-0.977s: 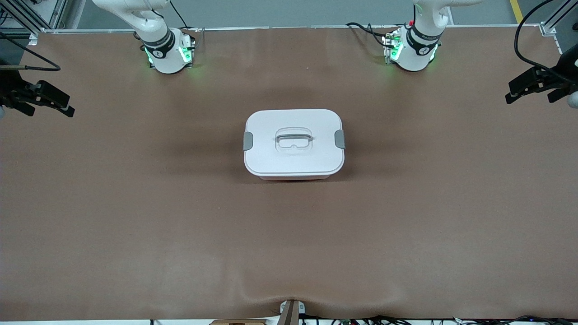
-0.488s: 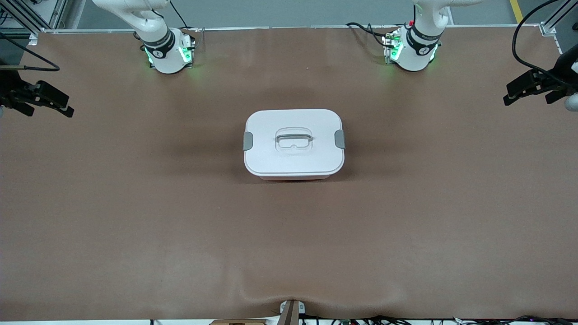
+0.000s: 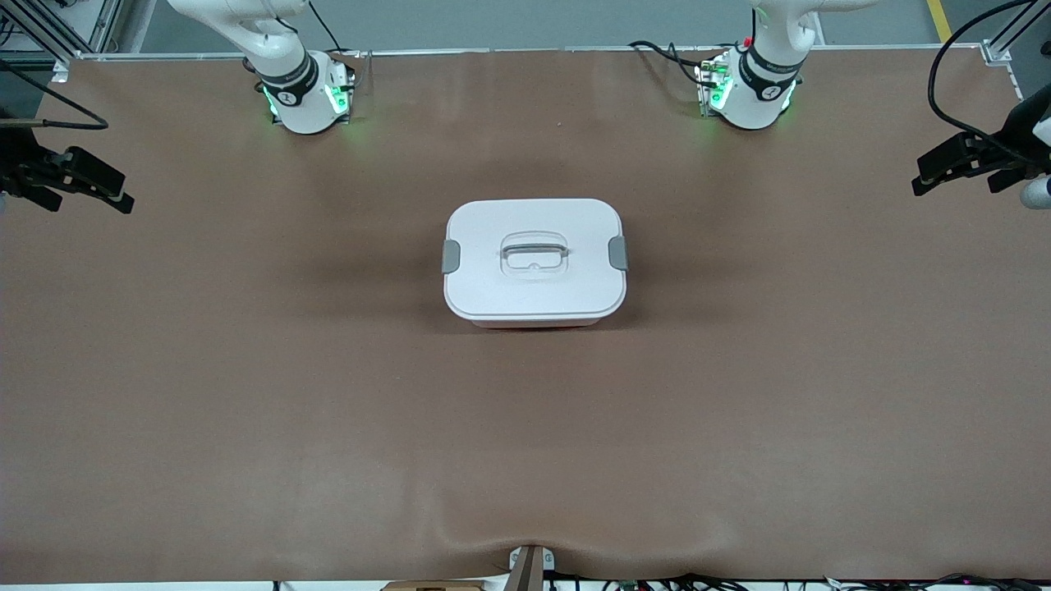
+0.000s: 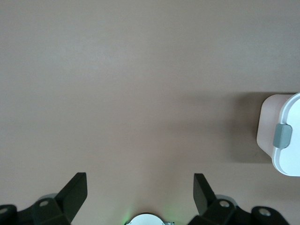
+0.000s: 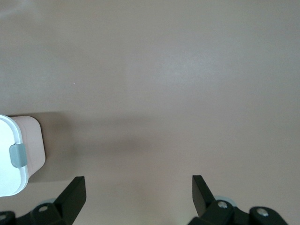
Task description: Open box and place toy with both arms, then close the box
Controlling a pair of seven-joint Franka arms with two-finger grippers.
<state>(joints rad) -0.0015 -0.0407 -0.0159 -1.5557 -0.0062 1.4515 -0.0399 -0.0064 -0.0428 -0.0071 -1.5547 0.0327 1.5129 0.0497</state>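
The box (image 3: 534, 263) sits in the middle of the table with its white lid on, a grey clip (image 3: 451, 256) at each end and a recessed handle (image 3: 534, 250) in the lid's centre. The toy is out of view. My left gripper (image 3: 952, 182) hangs open and empty over the left arm's end of the table, well apart from the box. My right gripper (image 3: 90, 203) hangs open and empty over the right arm's end. The left wrist view shows the left gripper (image 4: 140, 177) open with one end of the box (image 4: 286, 136) off to the side. The right wrist view shows the right gripper (image 5: 138, 178) open and the box's other end (image 5: 11, 150).
The brown table mat (image 3: 328, 394) stretches wide around the box. Both arm bases (image 3: 304, 98) stand lit green along the table's edge farthest from the front camera. Cables (image 3: 657, 51) lie beside the left arm's base. A small bracket (image 3: 530, 566) sits at the nearest edge.
The left gripper has drifted slightly inward over its end of the table. The right gripper has barely moved. The box has not moved.
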